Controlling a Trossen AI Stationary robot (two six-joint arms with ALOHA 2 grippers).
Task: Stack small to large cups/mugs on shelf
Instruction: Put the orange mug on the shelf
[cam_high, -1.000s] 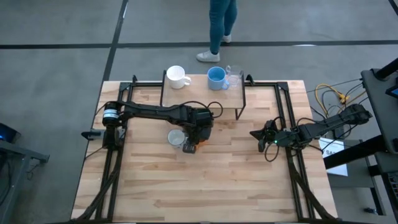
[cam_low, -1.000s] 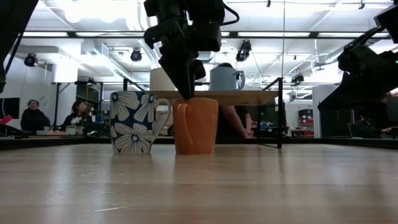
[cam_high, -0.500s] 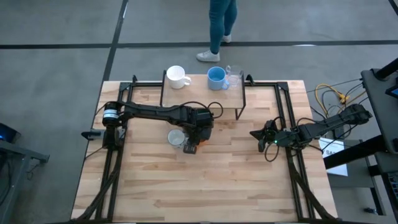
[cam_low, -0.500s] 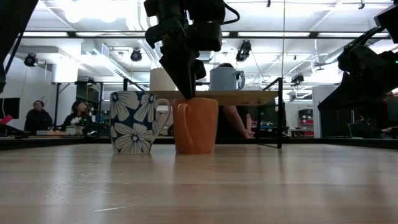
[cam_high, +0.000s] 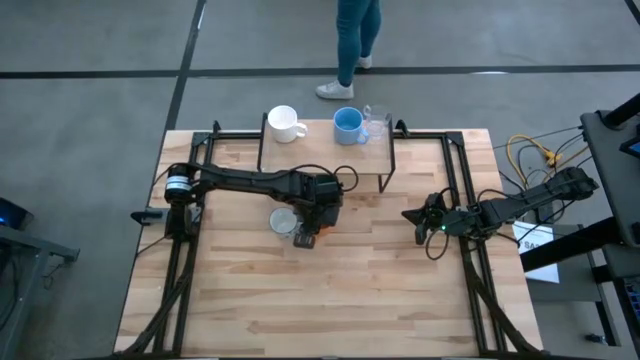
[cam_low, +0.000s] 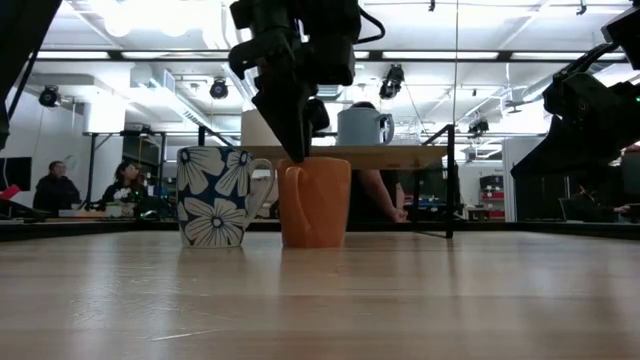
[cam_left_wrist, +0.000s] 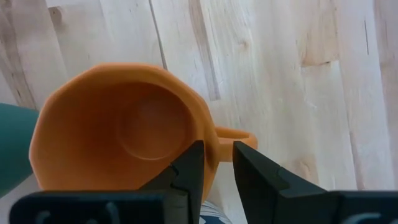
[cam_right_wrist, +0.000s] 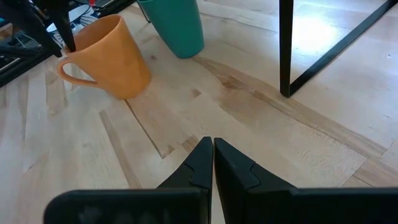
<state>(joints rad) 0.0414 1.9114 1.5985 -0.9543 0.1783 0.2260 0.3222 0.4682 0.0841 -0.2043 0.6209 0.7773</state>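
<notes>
Looking down from the high view, the left gripper (cam_high: 309, 232) is around the rim of the orange mug (cam_high: 305, 238). Low view: the patterned mug (cam_low: 217, 196) stands just beside it. Left wrist view: fingers (cam_left_wrist: 188, 173) straddle the rim. Right wrist view: the right gripper (cam_right_wrist: 213, 148) is closed, empty.

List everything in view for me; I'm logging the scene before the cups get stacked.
Orange mug: one, orange, on the table in front of the shelf, rim between the left gripper's fingers.
Flower-patterned mug: one, dark blue with white petals, on the table beside the orange mug.
Green cup: one, dark green, on the table next to the orange mug.
White mug: one, white, on the shelf.
Blue mug: one, light blue, on the shelf.
Clear glass: one, clear, on the shelf beside the blue mug.
Shelf: one, light wood top, black legs, at the table's far edge.
Table: one, light wood.
Person: one, blue trousers, standing beyond the table.
Left gripper: part open, around the orange mug's wall.
Right gripper: shut, empty, low at the table's right.
</notes>
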